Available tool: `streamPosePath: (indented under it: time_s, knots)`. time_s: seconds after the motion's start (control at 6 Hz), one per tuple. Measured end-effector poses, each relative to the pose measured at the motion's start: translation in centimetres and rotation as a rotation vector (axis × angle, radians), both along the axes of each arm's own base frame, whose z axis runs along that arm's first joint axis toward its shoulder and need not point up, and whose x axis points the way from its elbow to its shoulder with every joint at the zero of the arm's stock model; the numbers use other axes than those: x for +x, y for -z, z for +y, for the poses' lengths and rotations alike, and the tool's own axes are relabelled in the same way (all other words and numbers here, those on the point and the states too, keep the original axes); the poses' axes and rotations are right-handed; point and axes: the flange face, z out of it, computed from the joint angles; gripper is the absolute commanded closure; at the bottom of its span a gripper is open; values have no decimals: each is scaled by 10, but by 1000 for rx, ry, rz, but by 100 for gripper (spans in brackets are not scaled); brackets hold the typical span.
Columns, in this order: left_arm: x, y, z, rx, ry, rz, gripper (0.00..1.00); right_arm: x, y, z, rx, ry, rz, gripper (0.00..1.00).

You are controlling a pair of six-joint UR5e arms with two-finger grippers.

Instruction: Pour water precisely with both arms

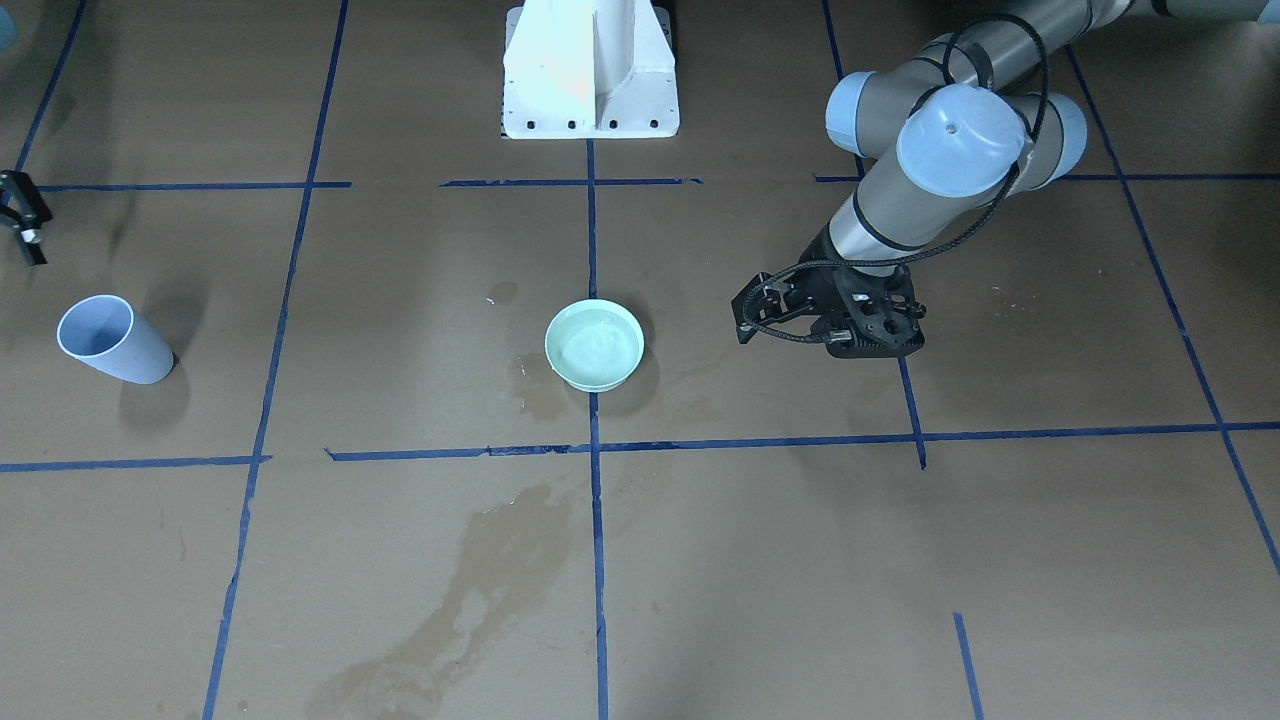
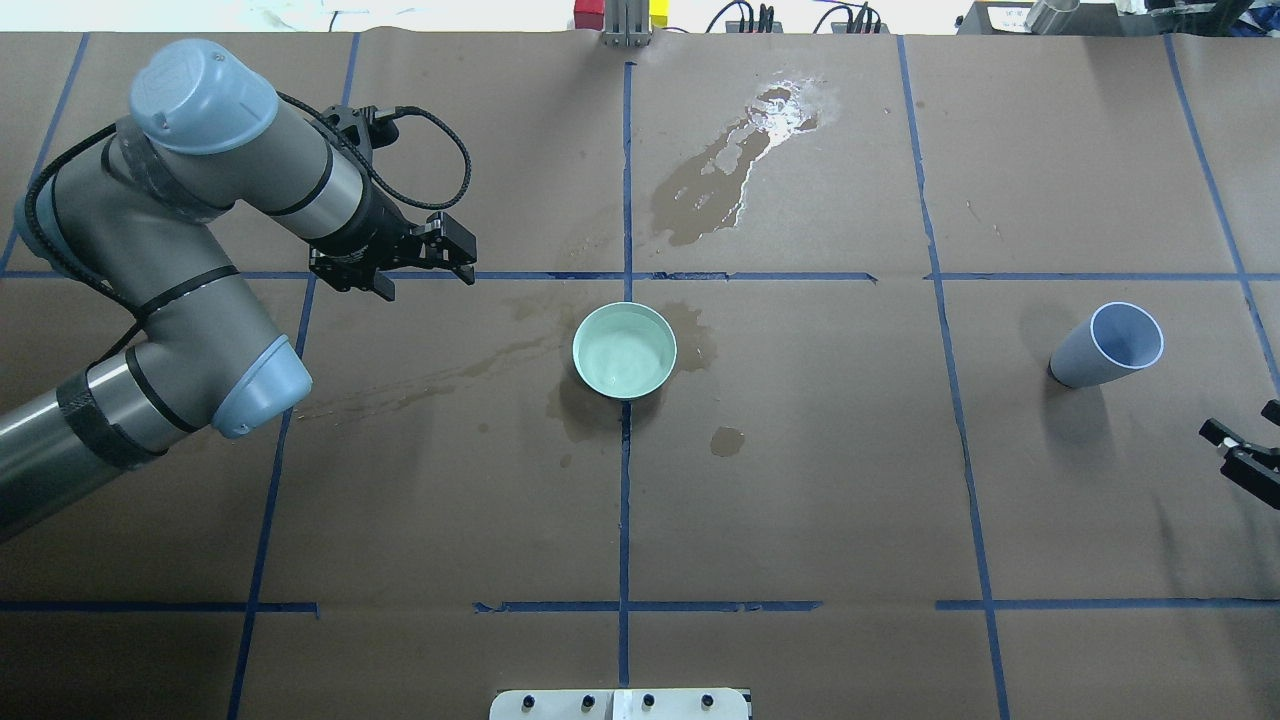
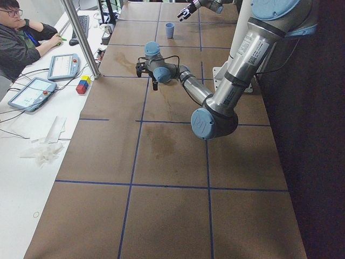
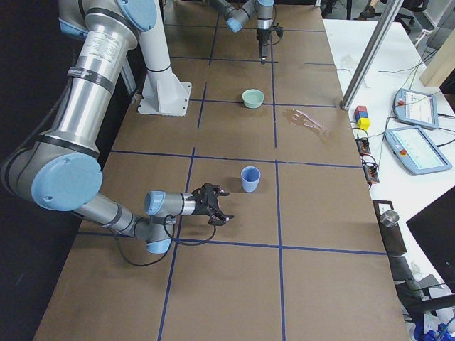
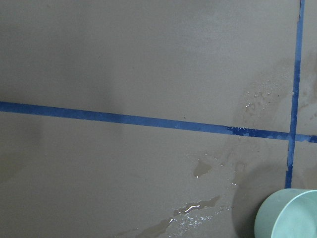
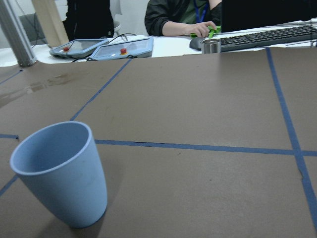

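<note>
Left arm (image 2: 170, 250): comes in from the left edge and bends over the left part of the worktop (image 2: 800, 500).
Left hand (image 2: 368, 283): points down over the brown paper, left of the bowl and a little farther back. It holds nothing, and its fingers are apart.
Bowl (image 2: 578, 350): pale green, in the middle on a blue tape line (image 2: 625, 500), with dark wet stains around it.
Water (image 2: 625, 355): a pale, rippled surface inside the bowl. A glinting puddle (image 2: 775, 115) also lies at the far side, just right of the centre line.
Cup (image 2: 1085, 360): blue and upright, on the right, well apart from the bowl.
Right hand (image 2: 1240, 445): at the right edge, near the cup on the robot's side but not touching it. Its fingers are apart and hold nothing.
</note>
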Motion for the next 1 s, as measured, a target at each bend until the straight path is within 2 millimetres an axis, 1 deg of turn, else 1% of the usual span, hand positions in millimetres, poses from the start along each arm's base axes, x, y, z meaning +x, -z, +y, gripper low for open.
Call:
streamPosePath:
  time_s: [0.17,0.33,0.67,0.83,1.0]
  knots:
    - [0,2,0,1,2,2,0,21,0,-22,-35,20,22,0]
    - [2,5,0,-3,4,5,0,46,4,-48,-66,42,35,0]
    - [4,8,1,-11,9,10,0,116,19,-98,-160,101,50,0]
    - [5,9,1,-8,12,7,0,149,36,-120,-218,158,59,0]
    - [8,9,2,-4,15,3,0,169,59,-137,-278,224,80,0]
